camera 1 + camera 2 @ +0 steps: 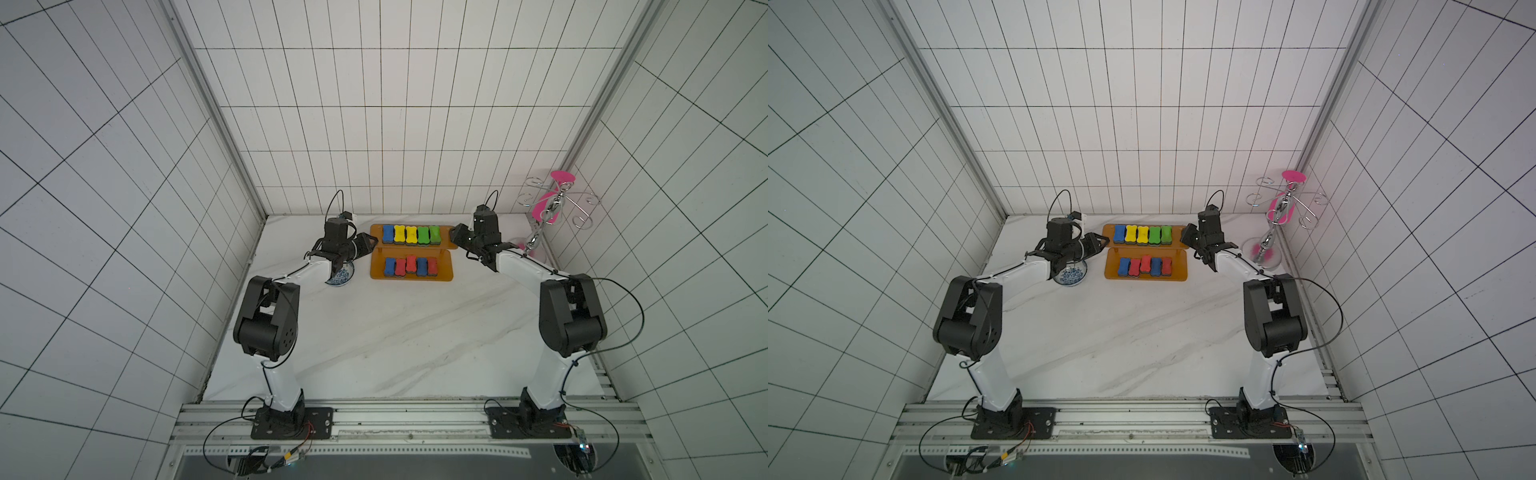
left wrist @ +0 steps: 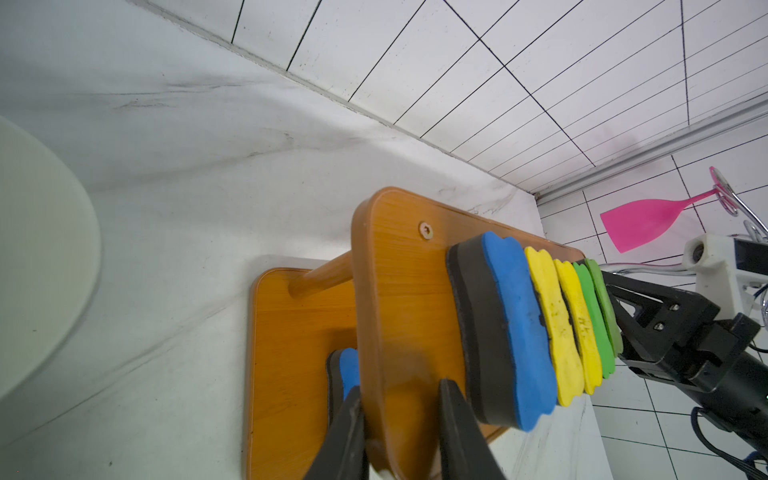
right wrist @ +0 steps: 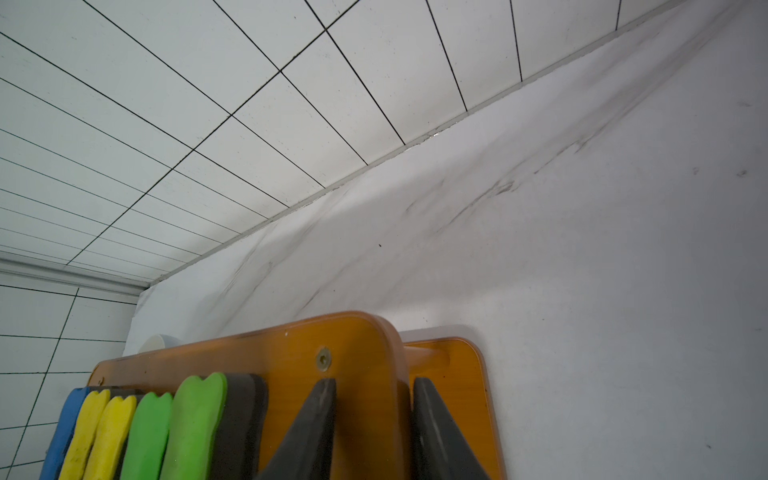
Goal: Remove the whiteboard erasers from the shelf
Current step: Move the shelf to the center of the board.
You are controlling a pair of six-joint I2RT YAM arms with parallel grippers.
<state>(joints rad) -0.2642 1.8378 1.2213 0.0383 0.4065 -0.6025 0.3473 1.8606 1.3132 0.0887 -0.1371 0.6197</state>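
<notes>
Marble tabletop (image 1: 415, 332), white with grey veins. Orange-brown shelf (image 1: 444, 270) at the back, centre; two boards, long axis left to right. All ten erasers (image 1: 411, 235) sit on it, none off yet. Five in a row on each board, packed side by side, each with its long axis front to back.

Left pincer (image 2: 400, 386) is clamped on the left end of the upper board, one finger over, one under. Right pincer (image 3: 374, 380) sits astride the right end likewise; gripping or slack, cannot tell.

So the upper row lies between the two pincers, level with them, not beneath. Blue eraser (image 2: 515, 332) ends the upper row nearest the left pincer; green eraser (image 3: 195, 424) ends it nearest the right. Likely need: let go, rise, come down over an end block with jaws across its narrow waist.
</notes>
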